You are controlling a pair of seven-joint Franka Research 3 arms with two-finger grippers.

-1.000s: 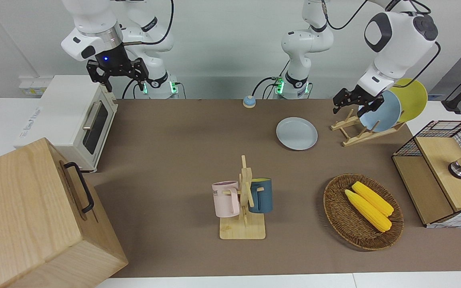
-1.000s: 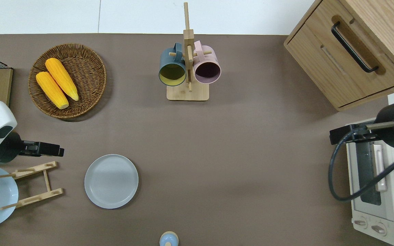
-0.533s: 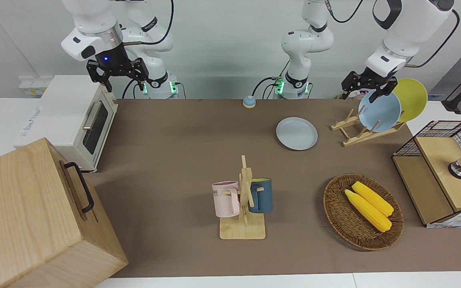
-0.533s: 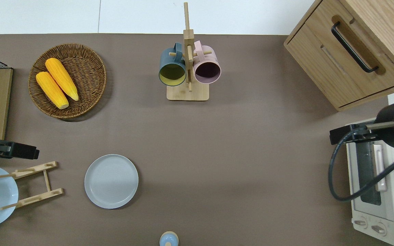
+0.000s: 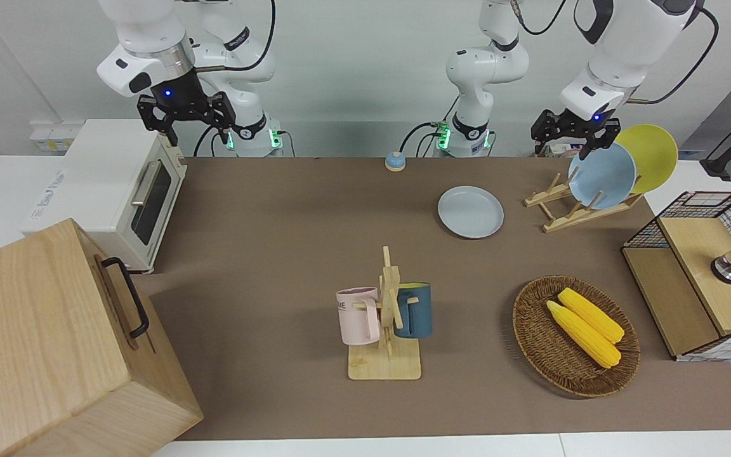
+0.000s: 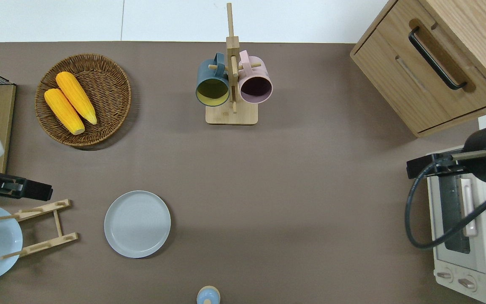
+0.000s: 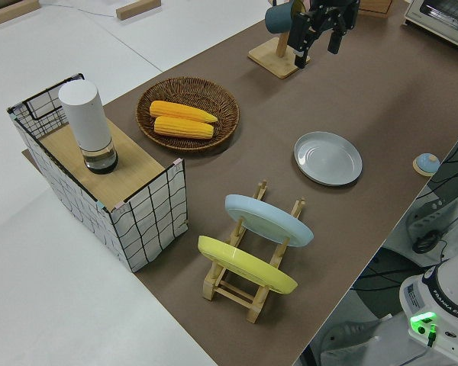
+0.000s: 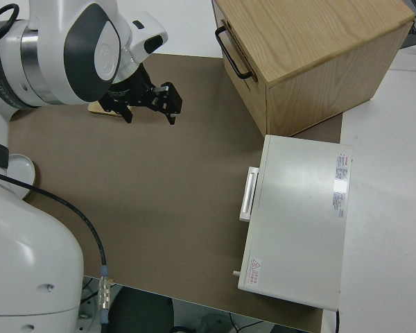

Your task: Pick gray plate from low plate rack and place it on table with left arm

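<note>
On the table (image 5: 276, 216), beside the low plate rack (image 5: 568, 206) and toward the middle, you have the gray plate (image 5: 471, 211) lying flat, nothing touching it. Since a second ago your left gripper (image 5: 572, 130) has risen from the rack's open end and drawn back; in the overhead view it hangs over the table just beside the rack's pegs. Its fingers are spread and hold nothing. The plate has not shifted in that time, so I'd judge the placing done and the arm just retreating. The sky-blue plate (image 5: 601, 176) and yellow plate (image 5: 650, 155) sit in the rack. Your right arm is parked.

Writing: the pink mug (image 5: 358, 315) has dark lettering, unreadable. The toaster oven (image 8: 298, 222) carries a red warning sticker, text too small.
</note>
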